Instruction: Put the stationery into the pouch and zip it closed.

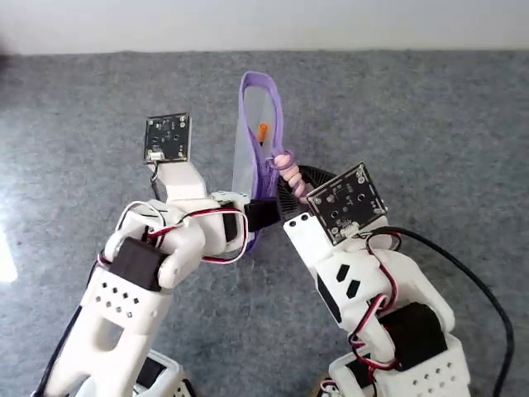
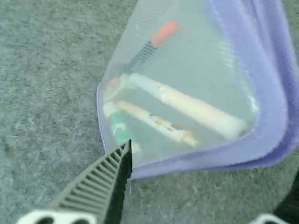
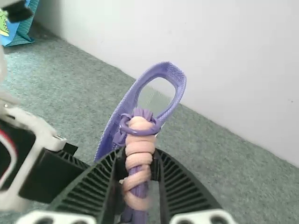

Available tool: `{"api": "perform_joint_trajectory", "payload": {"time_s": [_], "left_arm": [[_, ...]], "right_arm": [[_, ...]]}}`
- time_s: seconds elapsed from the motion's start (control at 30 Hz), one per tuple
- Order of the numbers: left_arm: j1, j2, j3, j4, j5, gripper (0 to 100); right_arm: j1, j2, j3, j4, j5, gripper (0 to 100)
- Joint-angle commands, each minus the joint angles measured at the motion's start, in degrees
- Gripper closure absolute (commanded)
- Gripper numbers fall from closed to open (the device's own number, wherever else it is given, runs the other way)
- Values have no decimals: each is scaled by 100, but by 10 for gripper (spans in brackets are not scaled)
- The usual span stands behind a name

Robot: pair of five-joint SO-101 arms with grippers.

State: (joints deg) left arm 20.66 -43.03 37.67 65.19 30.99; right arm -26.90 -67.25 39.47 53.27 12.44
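**High view.** Pouch (image 1: pixel 248 157): purple edging, clear sides, standing on its long edge on the grey table mat (image 1: pixel 430 124) between the two arms. An orange-tipped piece (image 1: pixel 263 130) shows through the side. Zip pull (image 1: pixel 284 168): a pink coiled cord roughly midway along the top edge. Right gripper (image 1: pixel 285 188): at the pull. Left gripper (image 1: pixel 256 217): at the pouch's near end.

**Left wrist view.** Stationery (image 2: pixel 187 105): several pens lying lengthwise inside the pouch, so loading looks done. One ribbed finger (image 2: pixel 107 182) sits at the pouch's lower corner. The jaws stand well apart and grip nothing.

**Right wrist view.** The right gripper's jaws are closed on the zip pull, with the cord running up between them to a purple ring on the slider. Beyond it the pouch rim (image 3: pixel 163 74) gapes in a loop, so the zip appears only partly drawn.

**Handling, as judged.** Light, soft and floppy. The clear film is probably slick and buckles under a pull. The cord is a sound hold for drawing the slider. The near end wants pinching on the stiffer purple seam, otherwise the whole pouch is likely to slide along with the slider.
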Motion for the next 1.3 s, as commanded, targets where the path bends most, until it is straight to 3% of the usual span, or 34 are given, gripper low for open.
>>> {"api": "perform_joint_trajectory", "payload": {"time_s": [0.0, 0.13, 0.5, 0.73, 1.1, 1.27], "left_arm": [[-360, -79, -13, -202, -18, 511], [-651, -79, -31, -211, -18, 511], [-431, -88, -145, -642, -18, 517], [-431, -88, -110, -826, -62, 685], [-431, -123, -110, -826, -62, 716], [-431, -132, -136, -826, -79, 851]], "right_arm": [[-31, -136, -62, -145, 62, 991], [-48, -136, -62, -145, 62, 991], [-57, -127, 88, -145, 62, 991], [-57, -127, 97, -145, 62, 991], [-57, -127, 97, 31, 62, 991], [-31, -154, 88, 119, 62, 991]]}}
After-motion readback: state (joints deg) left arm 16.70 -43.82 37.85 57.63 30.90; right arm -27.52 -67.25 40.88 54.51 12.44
